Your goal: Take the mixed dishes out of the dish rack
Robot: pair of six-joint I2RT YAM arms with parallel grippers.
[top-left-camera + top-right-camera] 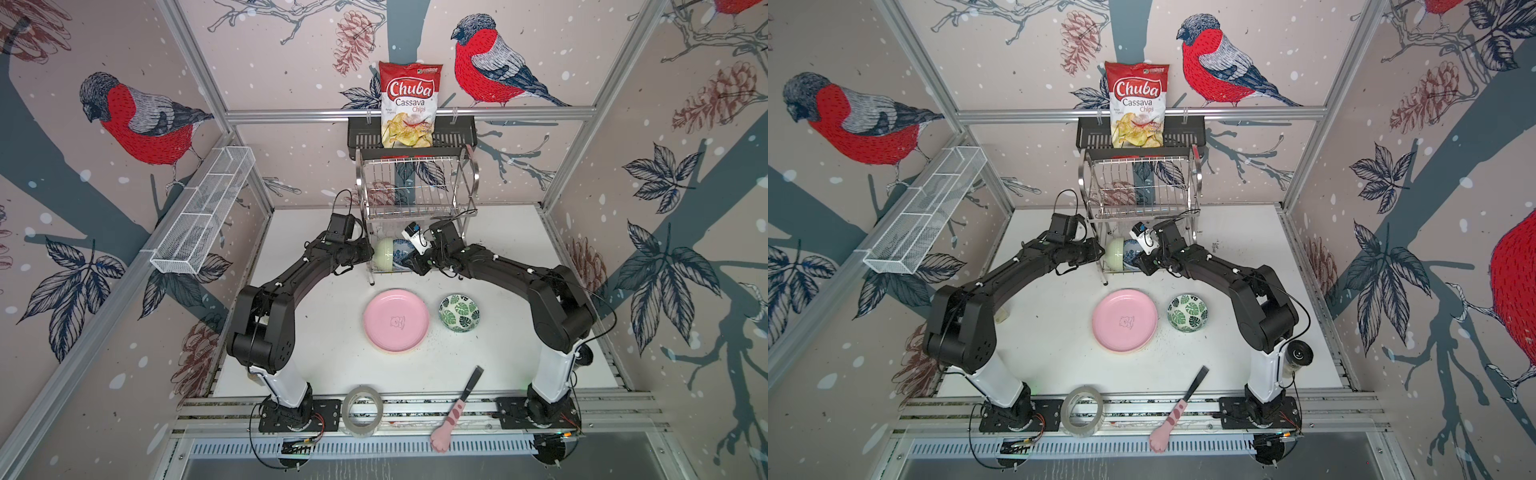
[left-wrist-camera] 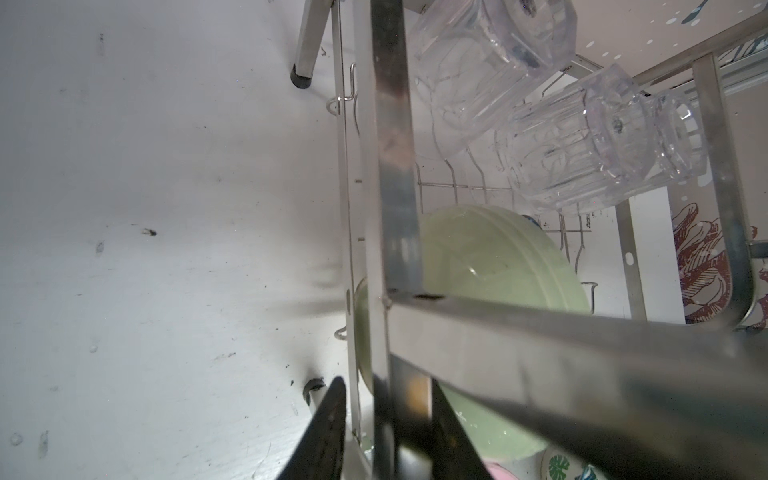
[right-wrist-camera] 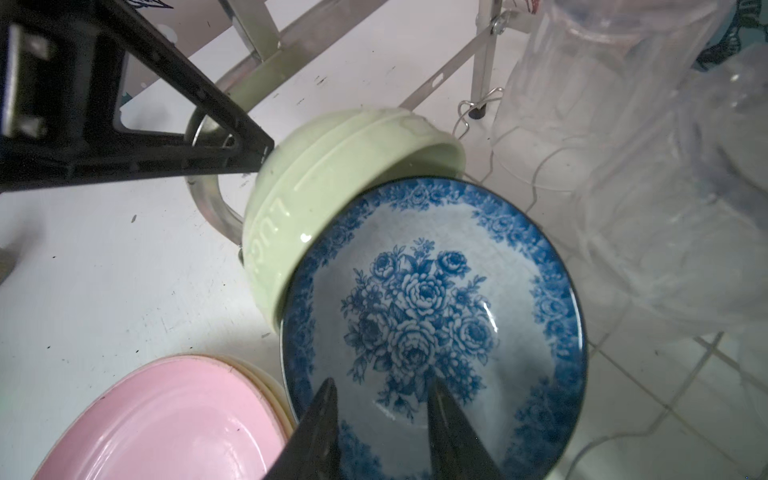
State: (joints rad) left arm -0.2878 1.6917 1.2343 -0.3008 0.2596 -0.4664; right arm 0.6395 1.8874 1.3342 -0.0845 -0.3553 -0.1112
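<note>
L pincer (image 2: pixel 386 382) is open around dish rack (image 2: pixel 390 166) post; R pincer (image 3: pixel 382 381), part-open & empty, is hovering over blue-patterned bowl (image 3: pixel 424 291). Glazed, prob slippery, fragile: rim looking best hold.

Reaches forward with left arm (image 1: pixel 291 282) and right arm (image 1: pixel 511 266), elbows out, wrists turned toward each other. Holds left gripper (image 2: pixel 386 382) with fingers (image 2: pixel 328 432) narrowly parted, right gripper (image 3: pixel 382 380) clearly spread, gripping nothing.
</note>
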